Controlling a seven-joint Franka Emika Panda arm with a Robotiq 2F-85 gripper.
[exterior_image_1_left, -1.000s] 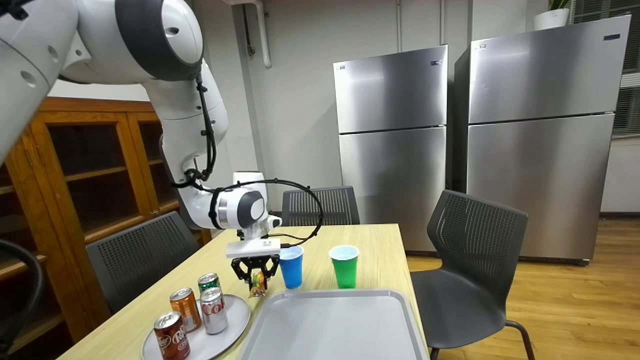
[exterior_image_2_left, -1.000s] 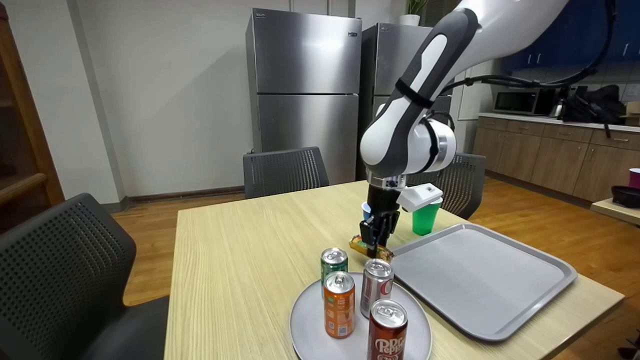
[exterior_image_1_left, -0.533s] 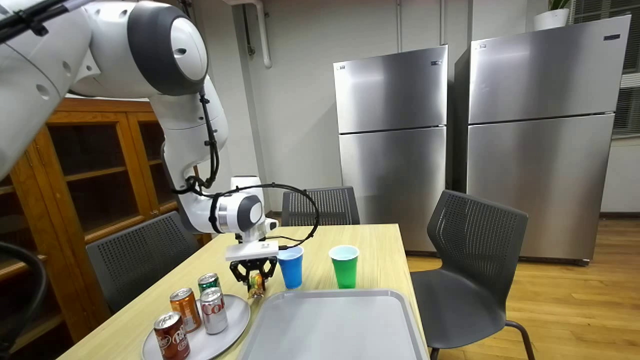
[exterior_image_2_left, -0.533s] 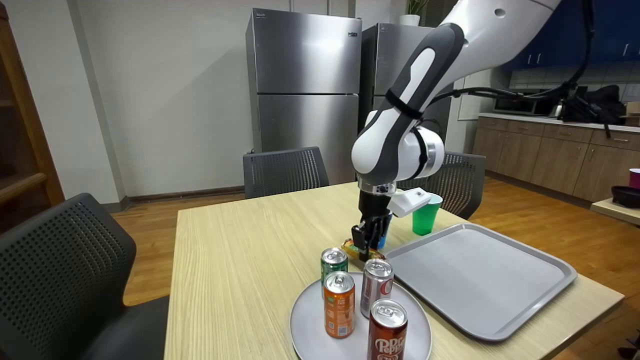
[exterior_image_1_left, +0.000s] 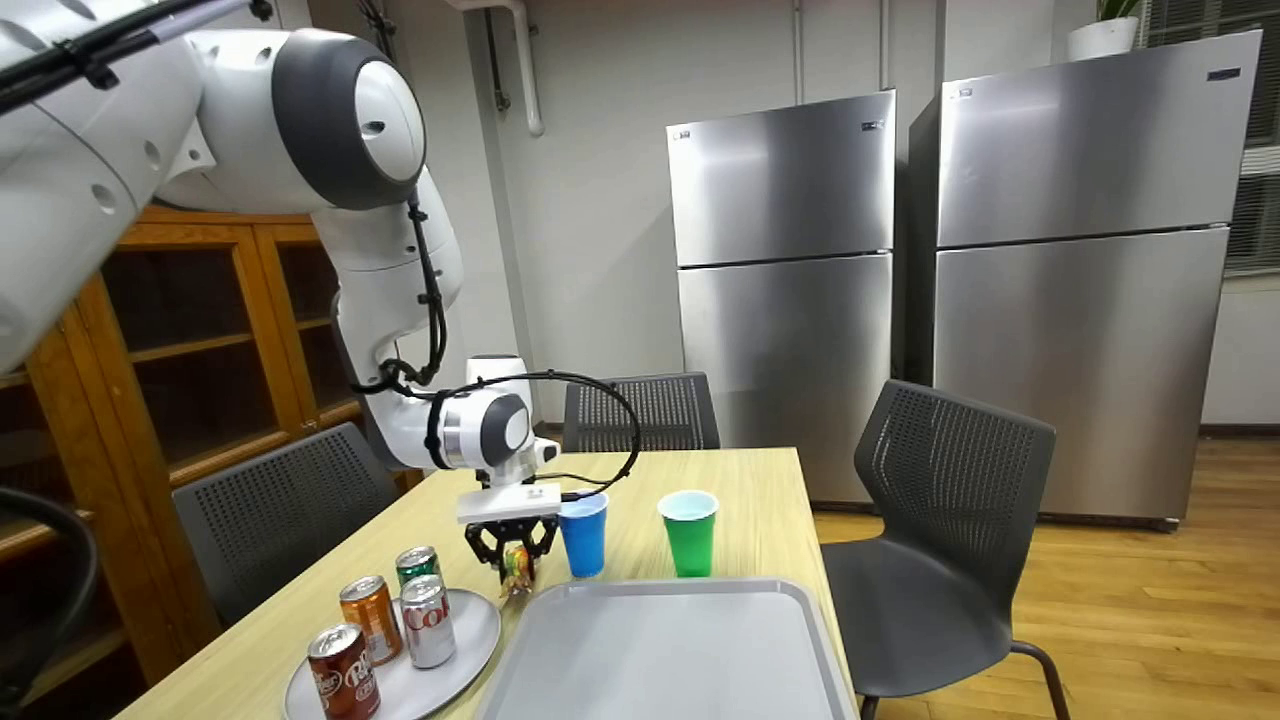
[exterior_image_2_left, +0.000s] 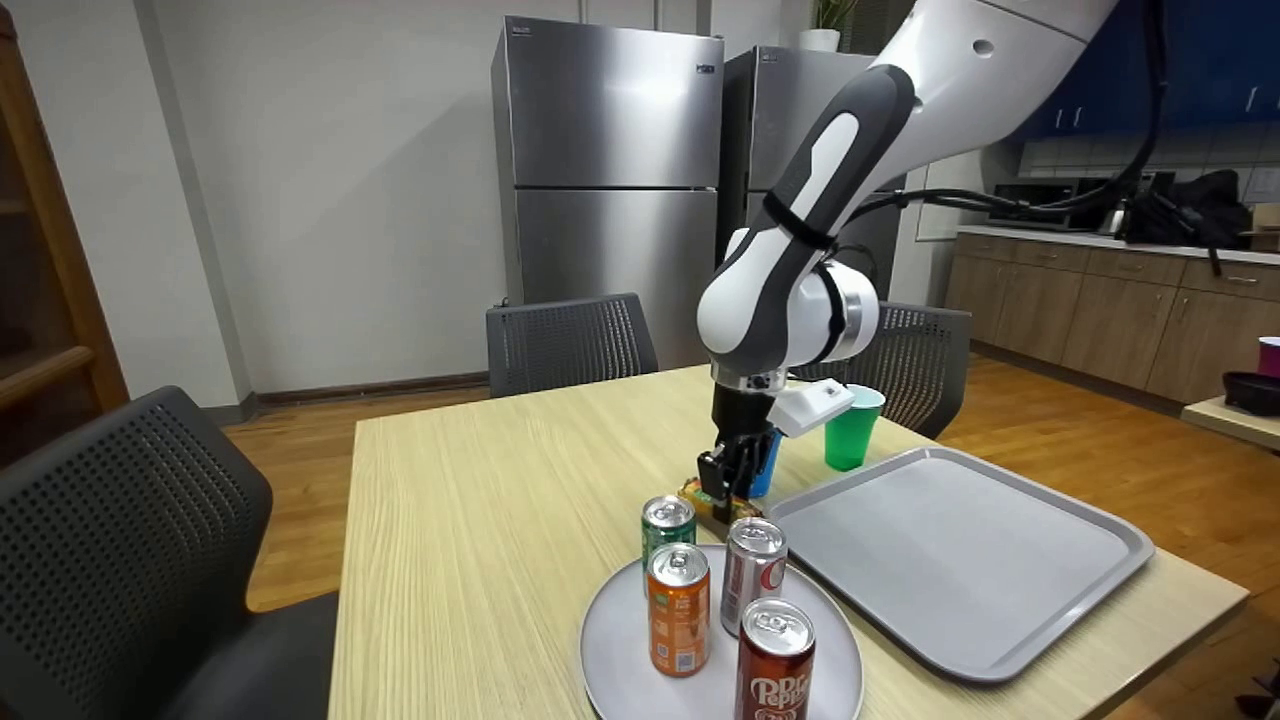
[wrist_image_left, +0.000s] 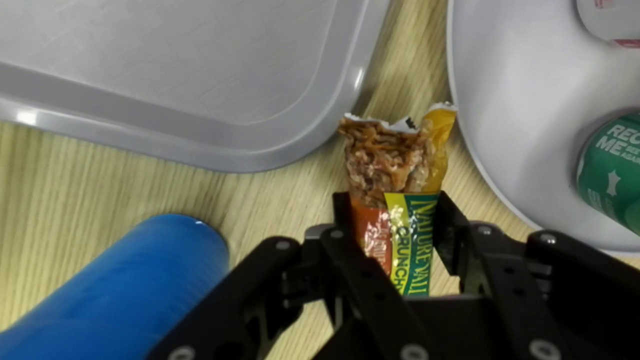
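1. From where I stand, the tool is clamped on a wrapped snack bar; its fingers press in from opposite sides, pinching it partway along its length.

2. The snack bar is low over the wooden surface, by the gap between a corner of the grey tray and the rim of the round plate. I can't tell whether its underside touches down.

3. My judgement is that the grasping part of the work is done, since the grip looks settled. Letting go is what remains: the snack bar lies on neither the tray nor the plate.

4. In the wrist view its long axis runs nearly straight out from the tool's body, leaning only slightly, with the brand lettering set lengthwise.

5. The crimped wrapper end points into the opening between tray and plate, right beside the plate's rim; the opposite end is hidden under the tool. Whether it is level or tipped, I can't settle.

6. Near the tool stands a blue cup, and farther along the tray's edge a green cup. On the plate stand a green can, an orange can, a silver can and a dark red can, all upright.
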